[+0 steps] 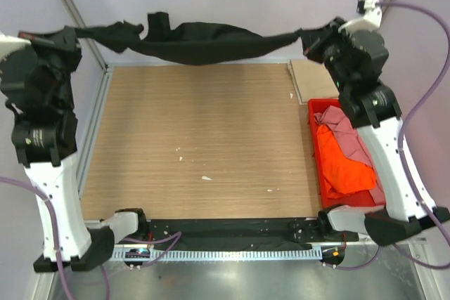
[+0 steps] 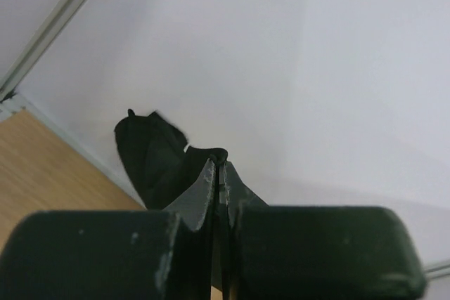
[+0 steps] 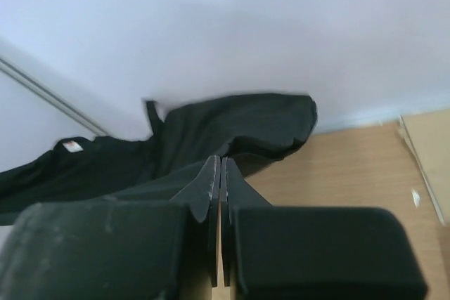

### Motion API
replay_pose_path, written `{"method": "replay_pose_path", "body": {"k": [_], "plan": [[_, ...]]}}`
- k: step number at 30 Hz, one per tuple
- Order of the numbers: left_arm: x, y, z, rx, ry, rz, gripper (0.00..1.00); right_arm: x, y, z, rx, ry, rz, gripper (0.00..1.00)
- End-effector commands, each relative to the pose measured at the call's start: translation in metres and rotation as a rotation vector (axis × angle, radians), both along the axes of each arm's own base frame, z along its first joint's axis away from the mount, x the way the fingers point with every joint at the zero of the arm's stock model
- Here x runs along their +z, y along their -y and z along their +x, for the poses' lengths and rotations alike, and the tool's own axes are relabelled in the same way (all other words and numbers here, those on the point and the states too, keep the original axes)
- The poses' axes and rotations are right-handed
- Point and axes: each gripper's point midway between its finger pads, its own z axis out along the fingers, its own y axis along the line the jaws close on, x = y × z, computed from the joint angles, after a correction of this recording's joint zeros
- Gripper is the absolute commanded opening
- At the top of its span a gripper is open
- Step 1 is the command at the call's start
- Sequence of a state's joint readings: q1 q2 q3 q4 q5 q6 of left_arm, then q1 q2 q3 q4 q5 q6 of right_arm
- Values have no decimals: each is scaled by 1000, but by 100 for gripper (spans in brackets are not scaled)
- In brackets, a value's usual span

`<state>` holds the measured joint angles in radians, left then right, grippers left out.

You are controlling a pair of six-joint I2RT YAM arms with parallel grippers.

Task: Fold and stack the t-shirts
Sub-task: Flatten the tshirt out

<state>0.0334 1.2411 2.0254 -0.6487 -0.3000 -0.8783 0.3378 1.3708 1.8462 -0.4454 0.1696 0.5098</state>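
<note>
On the right side of the table (image 1: 211,138), from its near part to about three quarters of the way back, stands one red crate (image 1: 314,114). It holds two shirts, one orange t-shirt (image 1: 341,163) at its near end and one pink t-shirt (image 1: 344,128) bunched behind and partly over it. Beyond the crate, at the table's far right corner, lies one flat tan piece (image 1: 313,79); I cannot tell whether it is the folded tan shirt.

Farthest back, above the table's far edge, one black t-shirt (image 1: 200,43) hangs in the air, not touching the wood. Its long axis runs left to right along that edge, with the middle sagging. The left gripper (image 1: 76,31) is clenched on its left end over the table's far left corner, and the right gripper (image 1: 308,36) is clenched on its right end over the far right corner. Both wrist views show jaws pressed together on black cloth.

Neither of the two arms is nearer, since each holds one end. The bare wood lies below the shirt and toward the table's near edge, so laying it flat likely calls for both arms to lower and draw back together.
</note>
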Motion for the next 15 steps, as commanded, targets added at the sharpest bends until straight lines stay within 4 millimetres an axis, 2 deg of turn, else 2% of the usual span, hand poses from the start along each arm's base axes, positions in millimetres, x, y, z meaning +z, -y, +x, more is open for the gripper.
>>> {"method": "replay_pose_path", "body": {"k": [1, 2, 3, 4, 5, 6, 7, 8, 9, 10, 11, 12, 13, 14, 15], "plan": [[-106, 0, 32, -13, -236, -1, 0, -102, -6, 9, 13, -180, -32, 1], [-115, 0, 15, -8, -239, -2, 0, -104, 0, -5, 5, -166, -21, 1], [-131, 1, 9, -13, -266, -7, 0, -123, 2, -9, 2, -196, -24, 1], [-154, 3, 6, -23, -305, -18, 0, -170, 4, -16, -5, -280, -32, 1], [-191, 8, -3, -49, -366, -25, 0, -175, 5, -25, 4, -274, -23, 1], [-217, 9, -9, -54, -417, -29, 0, -190, 5, -31, 15, -295, -25, 1], [-237, 10, -15, -55, -456, -33, 0, -231, 7, -39, 12, -369, -40, 1], [-287, 10, -23, -47, -562, -56, 0, -241, 9, -47, 9, -376, -36, 1], [-304, 12, -37, -52, -591, -62, 0, -281, 13, -57, 2, -456, -53, 1], [-322, 13, -45, -53, -630, -74, 0, -300, 15, -64, 0, -494, -49, 1], [-369, 15, -58, -47, -742, -107, 0, -317, 16, -73, -2, -536, -46, 1], [-383, 19, -67, -64, -769, -121, 0, -347, 20, -87, -9, -600, -50, 1], [-401, 18, -75, -54, -822, -135, 0, -362, 23, -97, -16, -640, -47, 1], [-433, 18, -95, -32, -935, -165, 0, -375, 23, -106, -23, -675, -19, 1], [-446, 15, -104, -2, -980, -169, 0, -398, 24, -121, -12, -723, -15, 1]]}}
